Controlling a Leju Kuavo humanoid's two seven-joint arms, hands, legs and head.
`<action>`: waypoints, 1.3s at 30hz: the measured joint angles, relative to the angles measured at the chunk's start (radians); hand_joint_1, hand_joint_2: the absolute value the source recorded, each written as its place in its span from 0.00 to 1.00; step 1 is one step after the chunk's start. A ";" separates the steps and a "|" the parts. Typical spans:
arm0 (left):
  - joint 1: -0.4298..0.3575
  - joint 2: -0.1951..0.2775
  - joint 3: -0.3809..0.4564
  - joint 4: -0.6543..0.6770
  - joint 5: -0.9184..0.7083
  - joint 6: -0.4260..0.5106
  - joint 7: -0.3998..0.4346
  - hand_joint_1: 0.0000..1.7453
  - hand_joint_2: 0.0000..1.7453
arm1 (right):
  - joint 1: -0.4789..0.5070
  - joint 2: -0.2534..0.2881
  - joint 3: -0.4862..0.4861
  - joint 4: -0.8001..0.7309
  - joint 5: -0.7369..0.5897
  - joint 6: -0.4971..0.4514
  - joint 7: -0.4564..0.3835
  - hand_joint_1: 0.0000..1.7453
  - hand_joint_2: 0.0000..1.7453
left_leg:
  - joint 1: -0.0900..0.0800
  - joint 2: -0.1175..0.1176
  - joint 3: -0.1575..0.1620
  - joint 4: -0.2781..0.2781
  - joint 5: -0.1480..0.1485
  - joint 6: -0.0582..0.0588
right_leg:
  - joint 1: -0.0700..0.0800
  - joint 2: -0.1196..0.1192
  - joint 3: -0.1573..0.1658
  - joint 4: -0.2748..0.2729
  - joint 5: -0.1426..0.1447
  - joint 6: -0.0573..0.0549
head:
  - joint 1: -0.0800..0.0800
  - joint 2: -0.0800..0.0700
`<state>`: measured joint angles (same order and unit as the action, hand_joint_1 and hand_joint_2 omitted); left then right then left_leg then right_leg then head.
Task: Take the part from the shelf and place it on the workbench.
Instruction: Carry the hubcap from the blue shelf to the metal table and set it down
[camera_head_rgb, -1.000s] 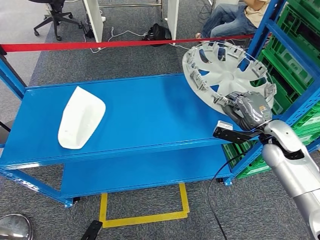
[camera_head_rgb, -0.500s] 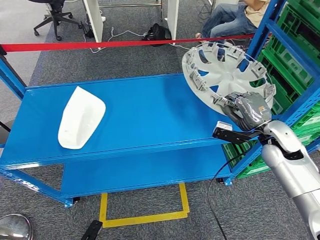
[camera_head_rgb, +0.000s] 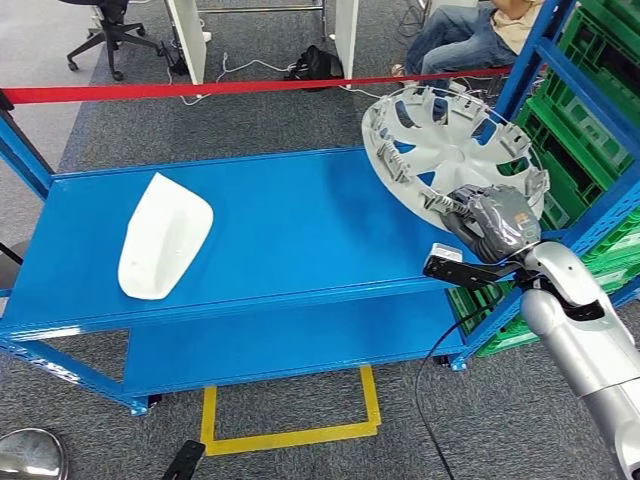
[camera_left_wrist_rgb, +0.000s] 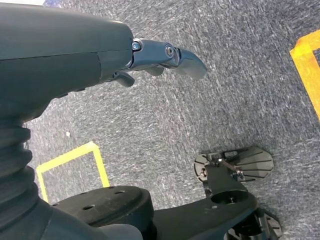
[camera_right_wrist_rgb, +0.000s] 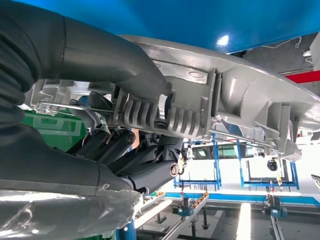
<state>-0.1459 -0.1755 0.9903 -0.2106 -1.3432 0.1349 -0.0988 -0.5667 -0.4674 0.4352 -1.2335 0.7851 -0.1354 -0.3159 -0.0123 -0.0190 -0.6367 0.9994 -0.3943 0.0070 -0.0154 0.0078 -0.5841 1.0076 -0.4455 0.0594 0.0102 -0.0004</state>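
Grey ribbed plastic wheel cover (camera_head_rgb: 451, 150) gripped at its rim by right hand (camera_head_rgb: 494, 222), tilted above blue metal desk (camera_head_rgb: 302, 235) edge, shifted slightly leftward since earlier, smooth white shell (camera_head_rgb: 162, 237) lying flat, left hand (camera_left_wrist_rgb: 166, 55) empty, fingers loosely extended over carpet.

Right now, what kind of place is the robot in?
Likely a workshop or factory test area: blue steel workbench, racking with green crates, a red barrier tape, and a hubcap in the right hand.
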 joint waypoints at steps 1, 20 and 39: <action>0.000 0.000 0.000 0.000 0.000 0.000 0.000 0.00 1.00 | 0.000 0.000 0.000 0.000 0.000 0.000 0.000 1.00 1.00 | 0.002 0.000 0.002 -0.004 0.001 0.004 | -0.001 0.000 0.000 -0.001 -0.001 0.003 | 0.000 0.000; -0.006 -0.001 0.000 0.000 0.001 -0.004 0.000 0.00 1.00 | 0.027 0.004 -0.009 -0.008 0.003 -0.011 -0.009 1.00 1.00 | 0.018 0.006 -0.028 0.112 -0.094 -0.047 | -0.013 0.002 -0.059 0.044 0.020 -0.021 | 0.006 0.000; -0.007 -0.002 0.001 0.000 0.003 -0.010 -0.017 0.00 1.00 | 0.051 0.007 -0.025 -0.031 -0.004 -0.025 -0.027 1.00 1.00 | 0.017 0.005 0.010 0.009 -0.018 0.005 | 0.002 -0.001 -0.180 0.316 -0.108 0.014 | 0.012 0.000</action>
<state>-0.1530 -0.1773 0.9910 -0.2102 -1.3401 0.1246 -0.1157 -0.5154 -0.4604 0.4104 -1.2642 0.7809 -0.1602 -0.3424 0.0044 -0.0142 -0.6272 1.0086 -0.4119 0.0120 -0.0134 0.0070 -0.7640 1.3238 -0.5535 0.0733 0.0222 -0.0004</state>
